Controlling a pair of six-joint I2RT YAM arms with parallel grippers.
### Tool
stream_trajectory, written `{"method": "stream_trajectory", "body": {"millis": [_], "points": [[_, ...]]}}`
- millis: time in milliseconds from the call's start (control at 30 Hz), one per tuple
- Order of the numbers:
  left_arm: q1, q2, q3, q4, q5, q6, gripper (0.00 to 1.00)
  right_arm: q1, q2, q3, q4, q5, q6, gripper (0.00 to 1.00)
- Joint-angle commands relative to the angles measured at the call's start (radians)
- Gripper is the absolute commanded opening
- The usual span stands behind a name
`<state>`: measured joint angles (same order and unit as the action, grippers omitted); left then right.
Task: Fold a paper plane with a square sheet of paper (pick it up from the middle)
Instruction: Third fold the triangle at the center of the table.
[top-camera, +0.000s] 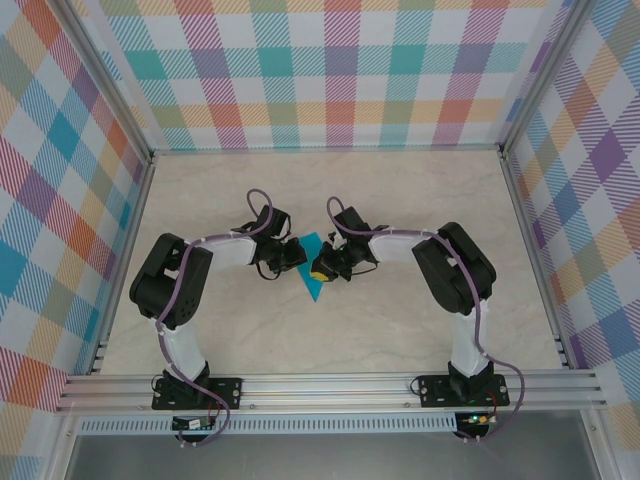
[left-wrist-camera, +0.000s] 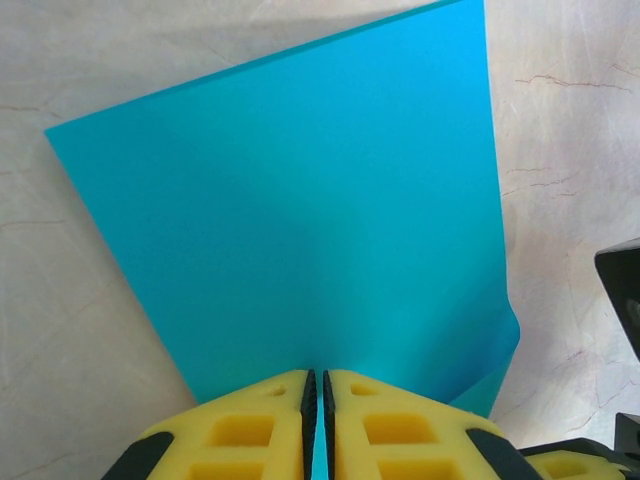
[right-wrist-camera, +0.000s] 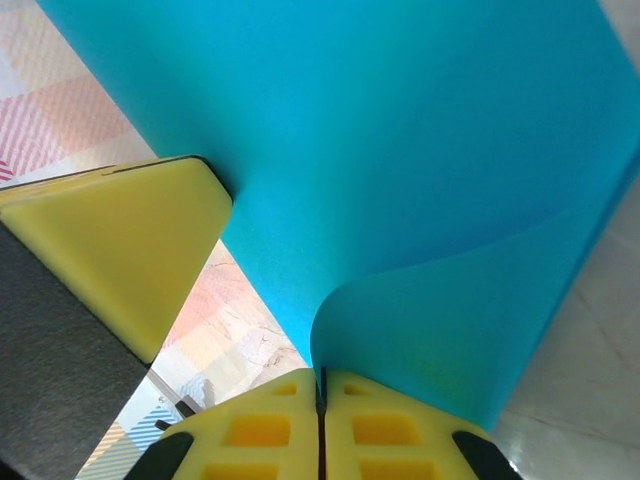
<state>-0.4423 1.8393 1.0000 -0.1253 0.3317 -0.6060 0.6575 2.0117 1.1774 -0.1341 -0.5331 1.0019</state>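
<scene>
The square sheet of paper (top-camera: 314, 266) is plain teal and is held by my two grippers over the middle of the table. My left gripper (top-camera: 297, 257) is shut on one edge of it. In the left wrist view the sheet (left-wrist-camera: 300, 220) spreads out flat beyond the closed yellow fingers (left-wrist-camera: 260, 420). My right gripper (top-camera: 323, 268) is shut on the sheet close beside the left one. In the right wrist view the sheet (right-wrist-camera: 400, 150) curls over in a loop just above that gripper (right-wrist-camera: 321, 382). The paper plane is out of view.
The pale marble table (top-camera: 400, 330) is ringed by checked walls (top-camera: 340, 70) and aluminium rails (top-camera: 330, 385). In the right wrist view a yellow finger of the left gripper (right-wrist-camera: 120, 250) stands close by. Part of the right gripper's black body (left-wrist-camera: 625, 290) shows in the left wrist view.
</scene>
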Motion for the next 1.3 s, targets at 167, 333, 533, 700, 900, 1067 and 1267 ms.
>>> {"method": "stream_trajectory", "body": {"millis": [167,333,533,700,900,1067,1267], "points": [[0.005,0.032,0.004,-0.02,0.015,0.001,0.13,0.01,0.022,0.027,-0.017,-0.009,-0.025,0.07],[0.005,0.033,0.004,-0.02,0.018,-0.001,0.13,0.01,0.028,0.034,-0.009,-0.008,-0.025,0.08],[0.005,0.036,0.004,-0.019,0.021,0.0,0.13,0.01,0.041,0.039,-0.016,-0.011,-0.031,0.07],[0.005,0.038,0.003,-0.019,0.024,0.001,0.13,0.01,0.045,0.039,-0.011,-0.011,-0.032,0.07],[0.005,0.038,0.003,-0.018,0.027,0.0,0.13,0.01,0.047,0.038,-0.004,-0.012,-0.038,0.07],[0.005,0.039,0.001,-0.019,0.029,0.0,0.13,0.01,0.051,0.036,0.001,-0.008,-0.039,0.07],[0.006,0.038,0.002,-0.019,0.033,0.002,0.13,0.011,0.059,0.037,-0.002,0.0,-0.041,0.07]]}}
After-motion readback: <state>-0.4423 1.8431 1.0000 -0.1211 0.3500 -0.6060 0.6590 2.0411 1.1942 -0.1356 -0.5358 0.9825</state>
